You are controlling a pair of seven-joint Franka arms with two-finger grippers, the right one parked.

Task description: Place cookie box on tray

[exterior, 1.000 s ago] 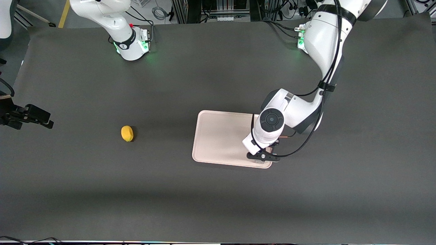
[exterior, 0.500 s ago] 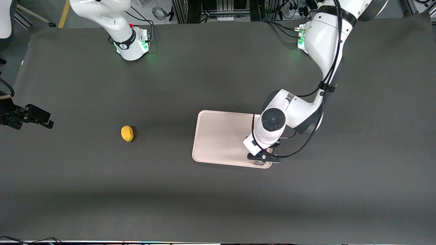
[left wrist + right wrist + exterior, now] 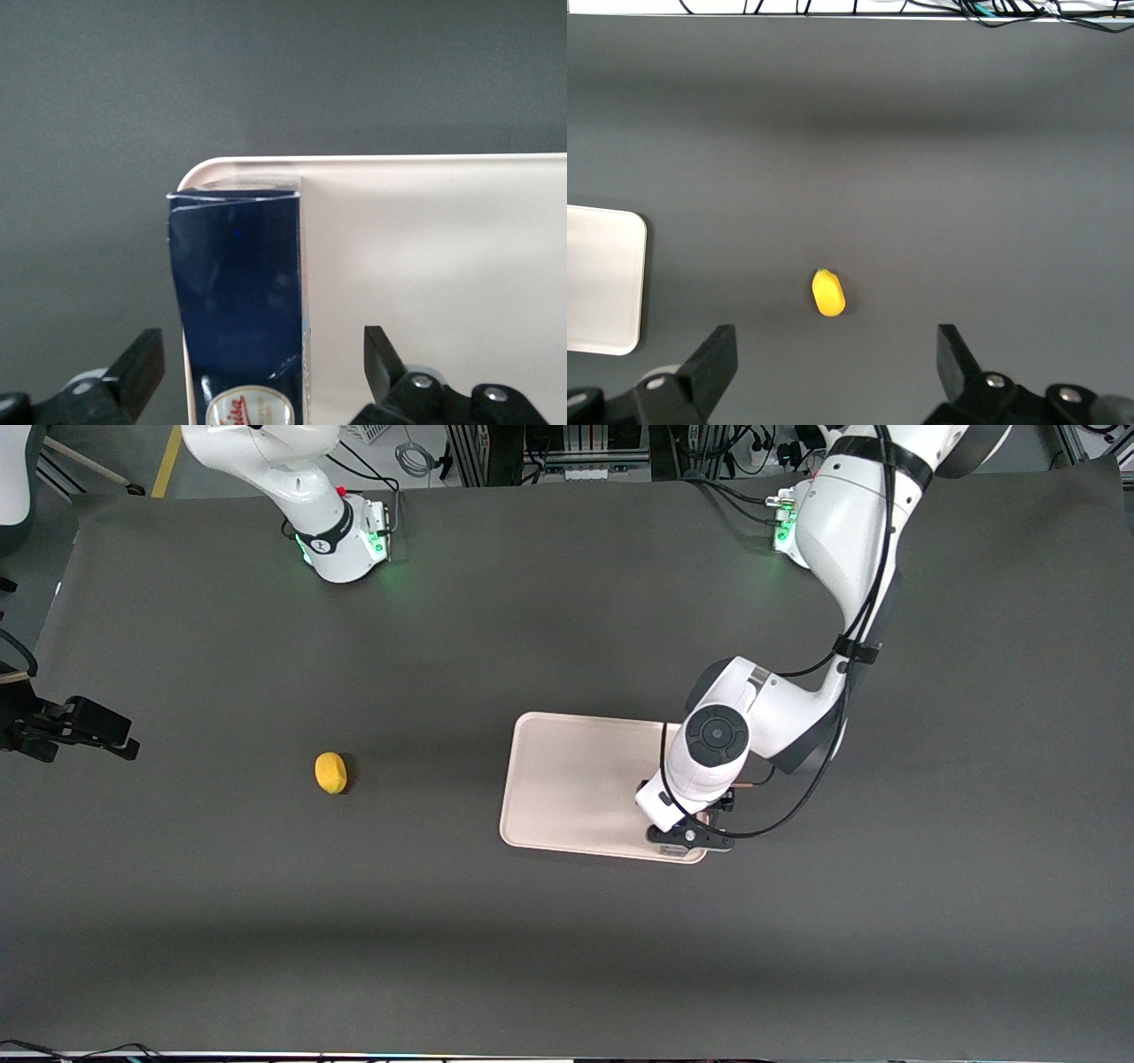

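The cookie box (image 3: 237, 292), dark navy with a white round logo, lies on the pale pink tray (image 3: 425, 248) along one edge, with its end at a rounded corner. My left gripper (image 3: 261, 339) is open above it. One black finger stands on each side of the box with a gap to each. In the front view the gripper (image 3: 687, 834) hangs over the tray (image 3: 576, 779) corner nearest the camera at the working arm's end. The wrist hides the box there.
A small yellow lemon-like object (image 3: 330, 771) lies on the dark table mat toward the parked arm's end, apart from the tray. It also shows in the right wrist view (image 3: 828, 293), as does a tray corner (image 3: 602, 274).
The left wrist has shifted slightly toward the working arm's end of the table. The tray and the yellow object have not moved.
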